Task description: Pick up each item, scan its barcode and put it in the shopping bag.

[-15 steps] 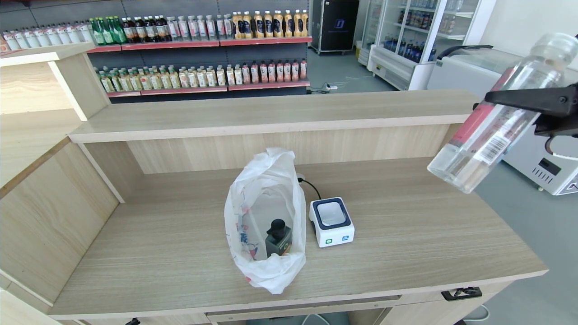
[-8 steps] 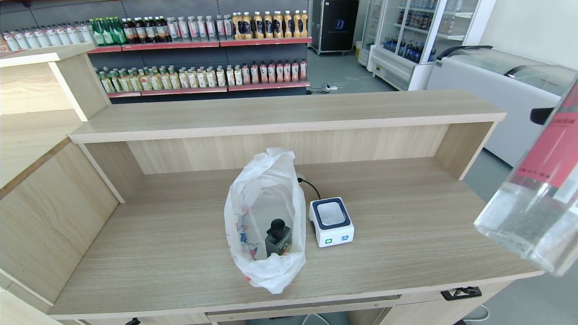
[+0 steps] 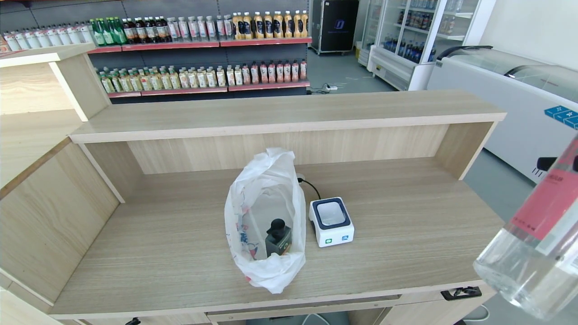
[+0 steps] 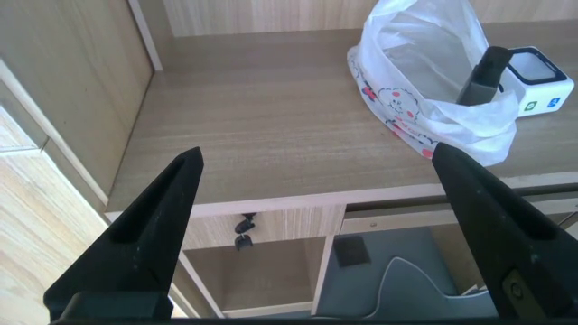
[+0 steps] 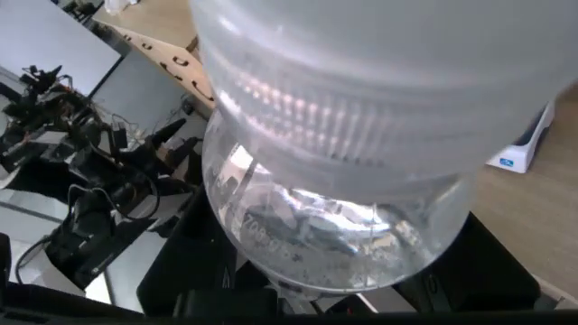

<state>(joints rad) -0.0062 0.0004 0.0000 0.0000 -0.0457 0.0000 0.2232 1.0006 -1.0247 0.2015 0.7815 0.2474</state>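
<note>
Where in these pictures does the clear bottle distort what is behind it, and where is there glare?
Head view: the clear bottle at the right edge shows the corner of the counter warped through its lower part. Right wrist view: bright streaks of reflection on its ribbed wall, the room bent through its shoulder. Left wrist view: no strong glare.

You face a wooden counter [image 3: 406,230] with a raised ledge [image 3: 289,113]; behind it stand drink shelves [image 3: 180,44], glass-door fridges [image 3: 406,40], a chest freezer [image 3: 496,95].

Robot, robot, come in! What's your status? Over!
Left gripper open, empty. Right gripper shut on clear bottle, raised at counter right end. Scanner beside shopping bag, nothing seen blocking it. Over.
</note>
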